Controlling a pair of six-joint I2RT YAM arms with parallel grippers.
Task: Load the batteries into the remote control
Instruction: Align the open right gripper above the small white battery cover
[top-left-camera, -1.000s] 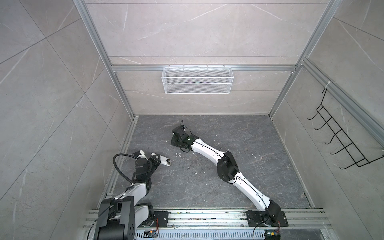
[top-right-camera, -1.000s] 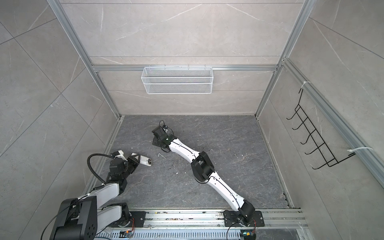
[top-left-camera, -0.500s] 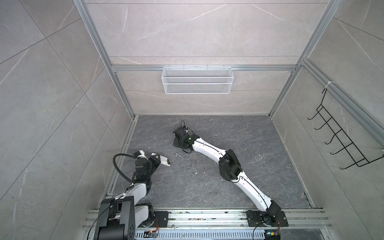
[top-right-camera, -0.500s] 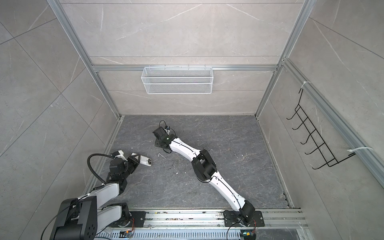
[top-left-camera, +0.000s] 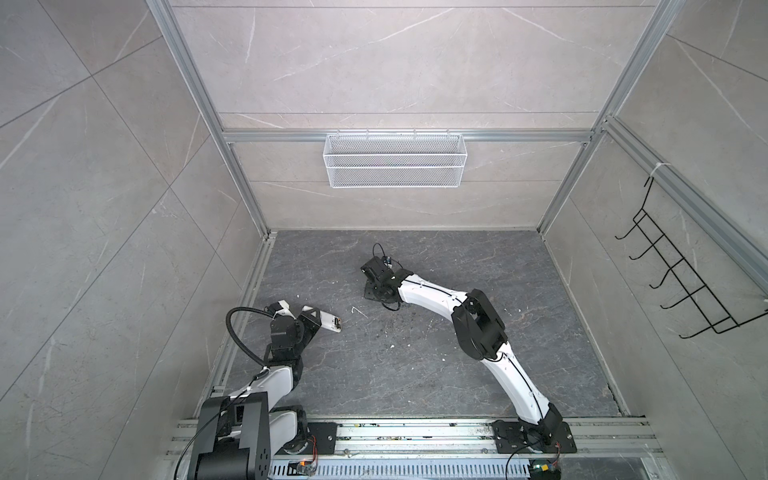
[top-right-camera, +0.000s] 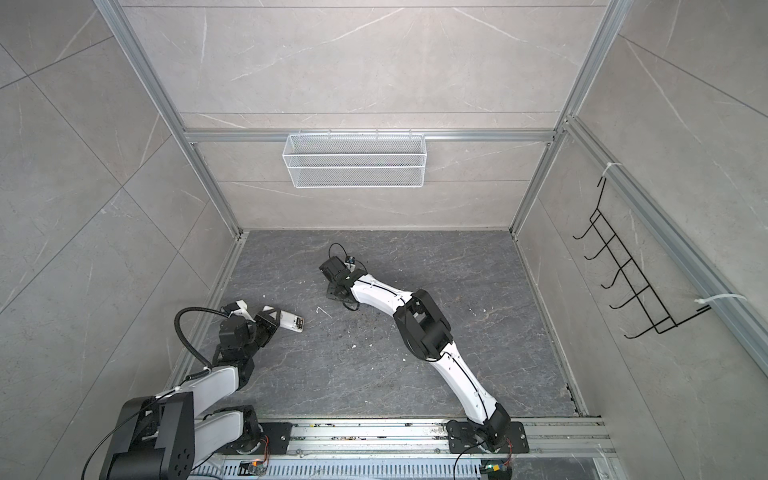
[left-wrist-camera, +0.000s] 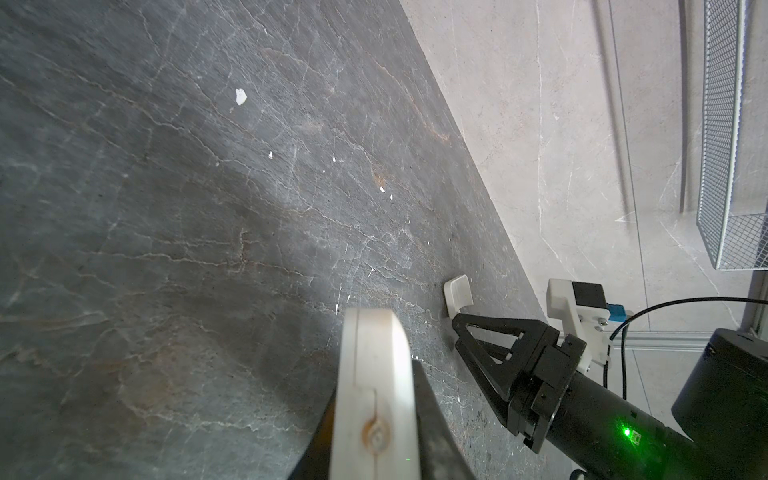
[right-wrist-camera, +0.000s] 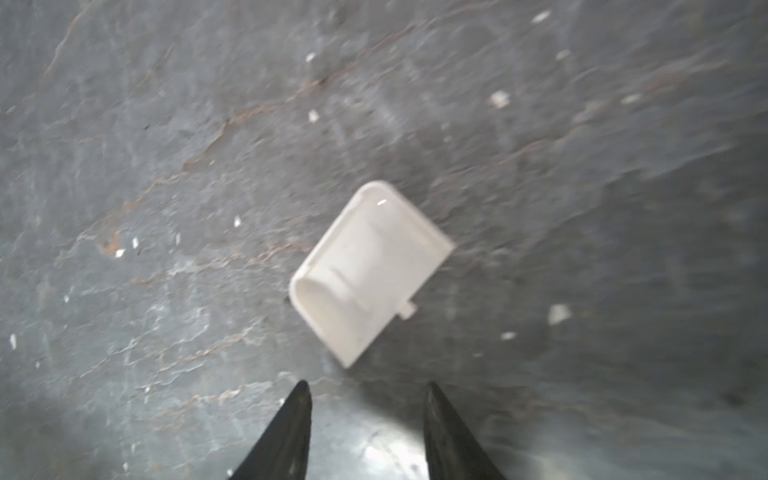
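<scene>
The remote control (left-wrist-camera: 374, 365) is clamped edge-on by the left gripper (top-left-camera: 314, 322), near the left wall (top-left-camera: 124, 249). It's light, stiff, slick plastic, probably best squeezed across its flat faces. The right gripper (right-wrist-camera: 368, 399) is spread open over the white battery cover (right-wrist-camera: 370, 270), nothing held.

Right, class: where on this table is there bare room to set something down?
Bare: the table between the right arm and the right wall, and the front strip between both arms, specks only. Crowded: left edge, where the left gripper holds the remote control; back centre, the open right gripper over the white cover.
</scene>
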